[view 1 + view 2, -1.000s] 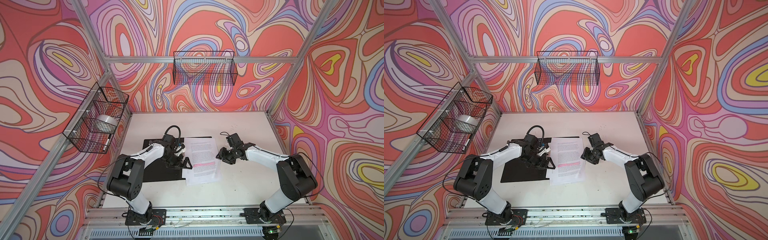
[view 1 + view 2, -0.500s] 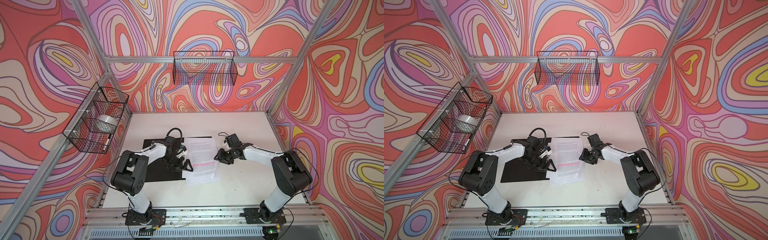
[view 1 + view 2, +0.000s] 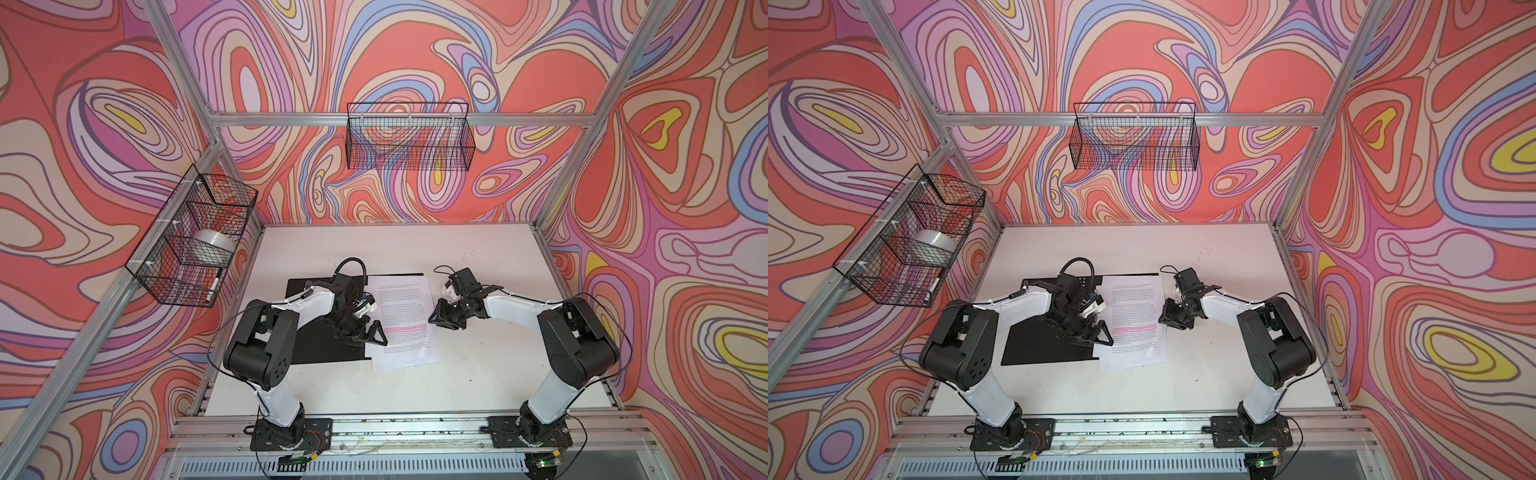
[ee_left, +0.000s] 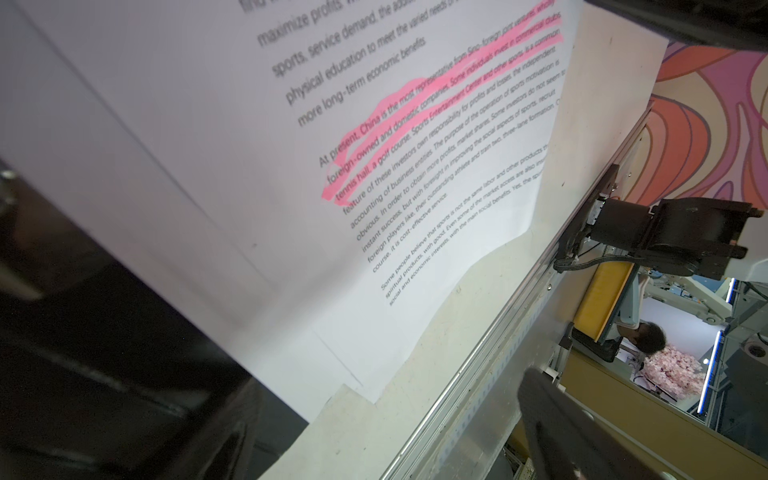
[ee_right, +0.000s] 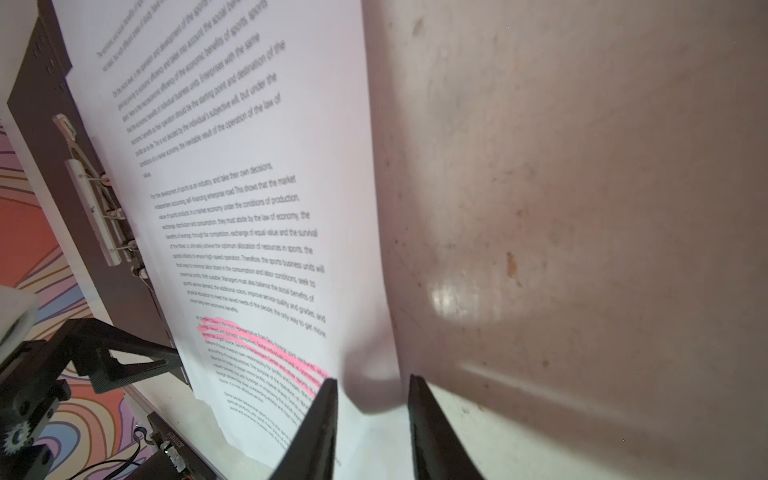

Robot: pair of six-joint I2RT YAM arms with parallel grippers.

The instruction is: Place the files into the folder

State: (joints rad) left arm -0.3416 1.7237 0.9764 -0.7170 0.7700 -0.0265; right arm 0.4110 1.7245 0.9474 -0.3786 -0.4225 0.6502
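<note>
**Item 1, the folder** (image 3: 309,347): We are finding it lying open and flat on the worktop (image 3: 478,374), black inside facing up, between the middle and the left edge. Its metal clip (image 5: 99,208) is running along the inner face, just beside the left margin of the sheets.

**Item 2, the files** (image 3: 405,309): We are seeing white printed sheets, some lines highlighted pink, lying at about the middle of the worktop. They are covering the right half of the folder, with a black sliver showing past their far end. Their near end is reaching past the folder onto bare worktop, slightly askew. Along the right margin the paper is buckling up into a small hump.

**Item 3, left gripper** (image 3: 365,337): We are finding it low over the folder at the left margin of the files, level with the pink lines. Its jaws are standing wide apart and holding nothing. Whether a fingertip is touching the paper, we cannot tell.

**Item 4, right gripper** (image 3: 442,322): We are finding it at the right margin of the files, opposite the left gripper. Its jaws are partly apart and straddling the raised hump, one on the printed side and one on the bare worktop side. A clear gap is showing between them, and they are not pinching the paper.

**Item 5, wire baskets**: We are noting one on the back wall (image 3: 409,141) and one on the left wall (image 3: 195,237), the latter holding a pale round object.
</note>
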